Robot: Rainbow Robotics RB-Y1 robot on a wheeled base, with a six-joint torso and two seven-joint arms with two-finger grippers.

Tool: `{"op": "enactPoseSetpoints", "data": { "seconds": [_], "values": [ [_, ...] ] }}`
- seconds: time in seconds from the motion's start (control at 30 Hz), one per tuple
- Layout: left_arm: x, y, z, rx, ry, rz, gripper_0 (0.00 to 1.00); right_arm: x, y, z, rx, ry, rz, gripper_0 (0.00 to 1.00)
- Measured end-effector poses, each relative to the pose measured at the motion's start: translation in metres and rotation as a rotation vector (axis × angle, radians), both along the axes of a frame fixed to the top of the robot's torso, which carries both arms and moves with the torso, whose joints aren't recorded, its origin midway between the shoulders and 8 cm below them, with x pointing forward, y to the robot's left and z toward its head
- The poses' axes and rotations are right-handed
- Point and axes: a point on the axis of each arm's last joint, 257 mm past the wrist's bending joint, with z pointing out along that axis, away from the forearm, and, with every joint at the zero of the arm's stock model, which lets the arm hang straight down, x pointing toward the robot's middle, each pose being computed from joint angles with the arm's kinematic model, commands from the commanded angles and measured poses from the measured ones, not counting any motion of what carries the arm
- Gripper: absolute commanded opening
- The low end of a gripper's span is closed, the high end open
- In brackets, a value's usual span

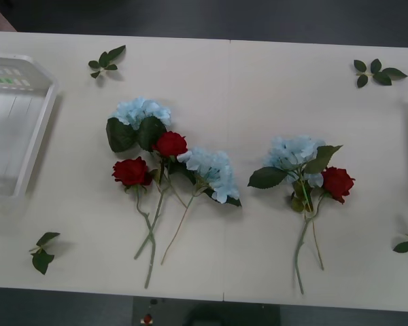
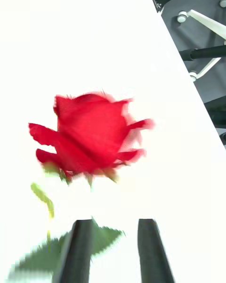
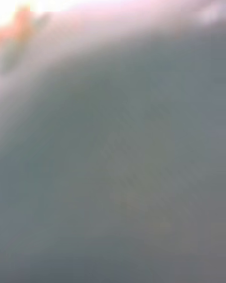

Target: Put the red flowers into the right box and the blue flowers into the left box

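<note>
We are logging three red flowers (image 1: pixel 131 171) and three blue flowers (image 1: pixel 141 111) lying mid-counter (image 1: pixel 258 75), the left box (image 1: pixel 34 146) sitting at its left edge. We are seeing the right hand (image 2: pixel 114 250), black fingers (image 2: pixel 77 252) parted, hanging over another red rose (image 2: pixel 87 134); grasp uncertain.

The right gripper (image 2: pixel 115 250) has two fingers (image 2: pixel 77 252), and both are black rather than blue. Each is a long, flat-sided bar that narrows slightly toward a squared tip. Their surfaces look matte and plain, with no ribs, screws, cables or markings visible on the parts in view. The two bars are alike in shape and shade, one a little wider where it meets the picture's edge. The left wrist view is a grey blur in which no part of the robot can be made out.
</note>
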Motion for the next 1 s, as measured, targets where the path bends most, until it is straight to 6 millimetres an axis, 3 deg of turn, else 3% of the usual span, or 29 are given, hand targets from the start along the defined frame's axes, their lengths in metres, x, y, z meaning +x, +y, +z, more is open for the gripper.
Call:
{"op": "enactPoseSetpoints", "data": {
  "seconds": [0.03, 0.07, 0.1, 0.17, 0.23, 0.37, 0.67, 0.83, 1.0],
  "values": [
    [0.001, 0.003, 0.001, 0.009, -0.006, 0.001, 0.26, 0.000, 0.000, 0.000, 0.000, 0.000, 0.000, 0.77],
    [0.001, 0.005, 0.003, 0.024, -0.010, 0.001, 0.35, 0.000, 0.000, 0.000, 0.000, 0.000, 0.001, 0.78],
    [0.002, 0.006, 0.004, 0.036, -0.013, 0.000, 0.56, 0.000, 0.001, 0.000, 0.001, -0.001, 0.003, 0.80],
    [0.002, 0.006, 0.003, 0.051, -0.012, -0.006, 0.82, 0.002, 0.004, -0.001, 0.008, -0.002, 0.018, 0.80],
    [0.002, 0.005, -0.001, 0.054, -0.004, -0.010, 1.00, 0.004, 0.011, -0.003, 0.017, 0.011, 0.054, 0.80],
    [0.002, 0.004, -0.003, 0.056, 0.001, -0.012, 1.00, 0.008, 0.035, -0.001, 0.036, 0.059, 0.163, 0.80],
    [0.002, -0.003, -0.007, 0.015, -0.001, -0.018, 1.00, 0.004, 0.114, 0.026, 0.225, 0.099, 0.380, 0.80],
    [0.003, -0.046, -0.012, -0.105, 0.026, -0.070, 1.00, -0.010, 0.155, 0.033, 0.289, 0.178, 0.478, 0.80],
    [-0.012, -0.099, 0.009, -0.154, 0.050, -0.157, 1.00, -0.008, 0.216, 0.041, 0.319, 0.227, 0.554, 0.80]
  ]
}}
